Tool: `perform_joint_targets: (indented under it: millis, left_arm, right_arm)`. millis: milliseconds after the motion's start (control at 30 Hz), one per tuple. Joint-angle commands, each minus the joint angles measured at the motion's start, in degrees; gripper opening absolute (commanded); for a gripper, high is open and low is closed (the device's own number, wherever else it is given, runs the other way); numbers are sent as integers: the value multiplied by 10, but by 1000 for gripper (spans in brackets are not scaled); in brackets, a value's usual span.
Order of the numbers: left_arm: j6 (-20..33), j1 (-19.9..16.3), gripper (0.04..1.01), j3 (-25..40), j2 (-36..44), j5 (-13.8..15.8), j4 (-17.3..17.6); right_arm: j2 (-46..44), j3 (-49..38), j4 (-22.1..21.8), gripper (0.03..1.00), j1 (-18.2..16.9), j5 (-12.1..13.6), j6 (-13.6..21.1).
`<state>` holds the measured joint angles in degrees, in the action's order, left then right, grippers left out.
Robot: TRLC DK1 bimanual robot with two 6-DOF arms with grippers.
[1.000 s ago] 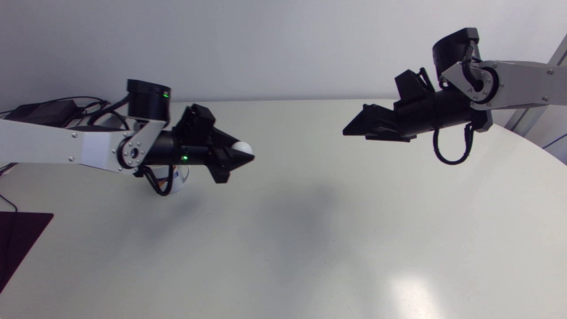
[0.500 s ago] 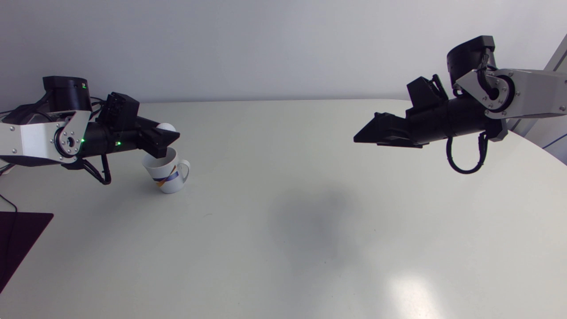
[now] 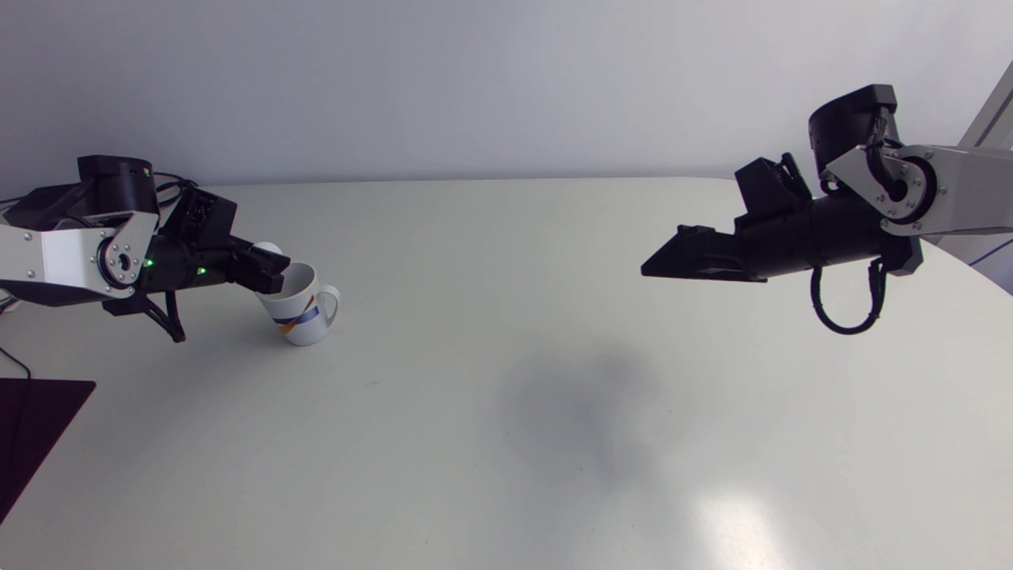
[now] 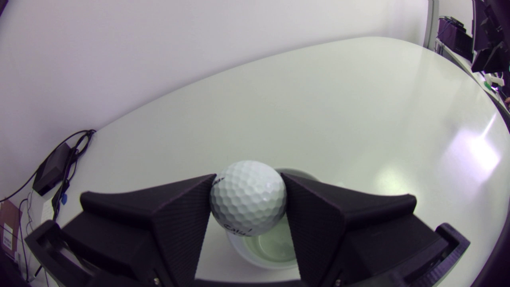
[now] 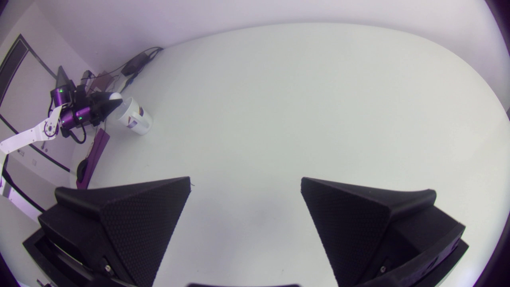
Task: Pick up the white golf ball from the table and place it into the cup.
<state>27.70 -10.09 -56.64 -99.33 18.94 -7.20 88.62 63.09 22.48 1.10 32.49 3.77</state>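
The left gripper (image 4: 248,180) clamps the glossy white, dimpled golf ball (image 4: 248,197), dark print showing, right over the cup (image 4: 238,248).

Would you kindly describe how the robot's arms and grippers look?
The left arm and right arm have silver-grey links, black joints and looping black cables; green lights dot the left. The left gripper and right gripper are matte black, each with two textured wedge fingers.

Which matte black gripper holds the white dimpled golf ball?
The left gripper: its jaws clamp the ball above the white ceramic cup; the right gripper has open, empty jaws.
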Motion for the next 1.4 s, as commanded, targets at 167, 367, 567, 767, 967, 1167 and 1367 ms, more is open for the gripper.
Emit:
perform_joint_targets:
  millis: [167,367,567,767,967,1167,1367]
  left_arm:
    - [-8,-5,423,-23,-31,-15,16]
    - [-17,11,423,-13,-17,-25,16]
    - [-25,36,425,-6,-15,-32,15]
    - [-30,51,475,-7,-23,-47,14]
    - [-34,49,582,-2,-25,-60,13]
    - [-34,53,813,14,-20,-66,10]
    - [-37,51,992,26,-10,-74,6]
  right_arm:
    - [-6,-25,-1,974,-4,-4,15]
    - [-6,-31,0,974,-8,-4,23]
    - [-6,-39,0,974,-10,-4,31]
    - [-7,-42,2,974,-15,-4,38]
    - [-10,-42,5,974,-19,-3,42]
    - [-14,-46,5,974,-18,-3,41]
    - [-23,-53,5,974,-18,-2,41]
